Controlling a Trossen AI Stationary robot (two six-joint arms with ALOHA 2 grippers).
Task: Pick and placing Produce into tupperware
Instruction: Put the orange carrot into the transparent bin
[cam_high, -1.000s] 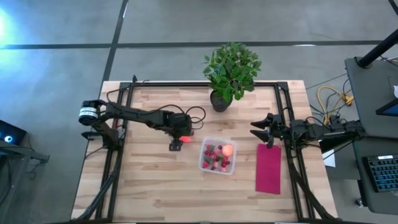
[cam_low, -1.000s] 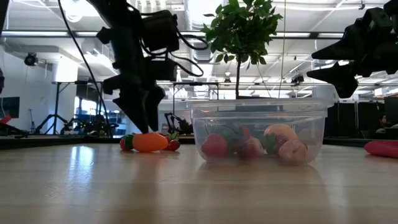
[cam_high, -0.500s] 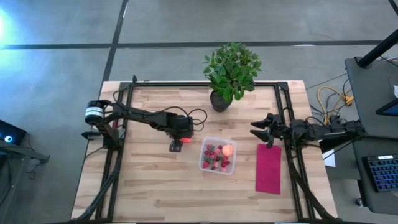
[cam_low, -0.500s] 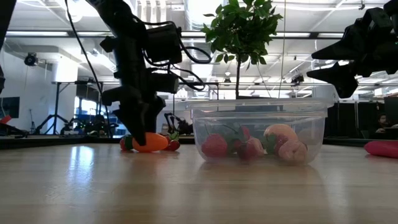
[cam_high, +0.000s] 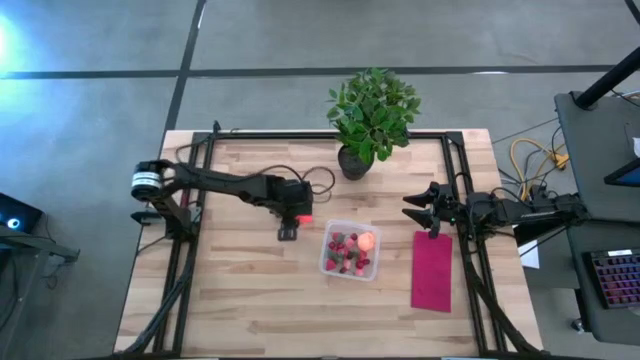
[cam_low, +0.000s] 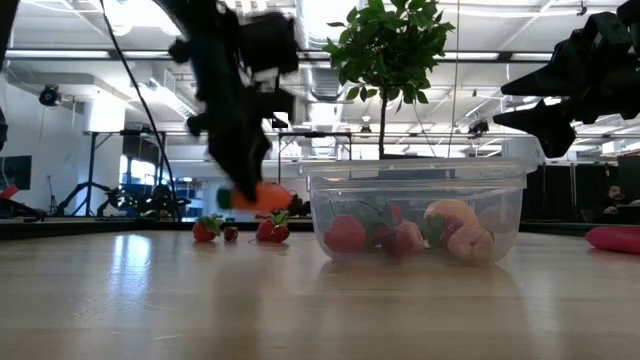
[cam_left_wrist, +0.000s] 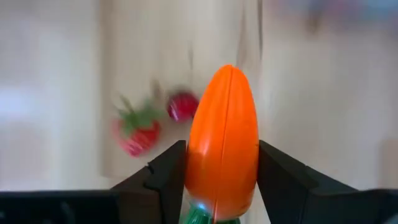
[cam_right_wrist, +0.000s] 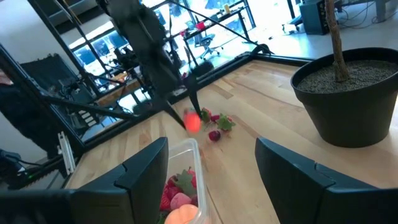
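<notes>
The left gripper (cam_low: 240, 190) clamps an orange carrot-shaped piece (cam_left_wrist: 222, 140) between its fingers, holding it above the wooden table (cam_high: 240, 300), just beside the clear tupperware (cam_low: 415, 210). Small strawberries (cam_low: 270, 229) lie on the table below; more produce sits inside the container. The right gripper (cam_high: 418, 209) hangs partly open and empty over the far side, near a magenta cloth (cam_high: 432, 270).

A leafy green potted plant (cam_high: 372, 118) in a dark pot stands at twelve o'clock on the wooden desk (cam_high: 240, 300). A flat magenta cloth (cam_high: 432, 270) lies toward four o'clock. At three o'clock, beyond the desk, sit yellow cables (cam_high: 530, 160) and a keyboard (cam_high: 612, 278).
</notes>
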